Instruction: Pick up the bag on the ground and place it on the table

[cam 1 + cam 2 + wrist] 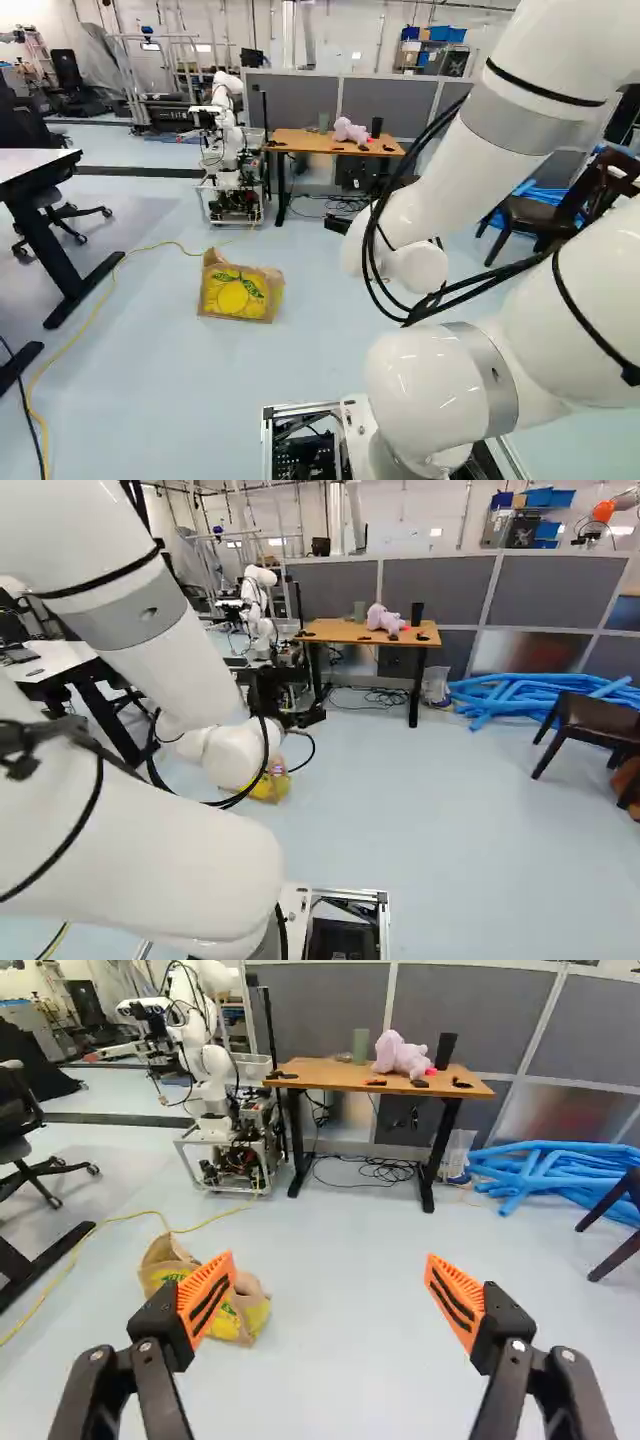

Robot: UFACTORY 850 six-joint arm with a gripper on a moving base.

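My gripper [296, 716] shows partly as a black shape beyond the arm in the right base view. In the wrist view the gripper [328, 1298] is open, its orange pads wide apart with nothing between them. The yellow and brown bag [236, 292] lies on the floor left of the arm in the left base view. The wrist view has the bag [247, 1310] ahead of and partly behind one finger; in the right base view the arm mostly hides it. Across the room stands the wooden table [330, 1075], bearing a pink plush toy, a green cup and a black cup.
Another robot [212, 1075] stands beside the wooden table. A yellow cable [110, 285] runs over the floor near the bag. A white-topped desk [30, 165] is at the left of the left base view. Blue tubes [520, 695] and a dark chair [590, 720] are at the right base view's right.
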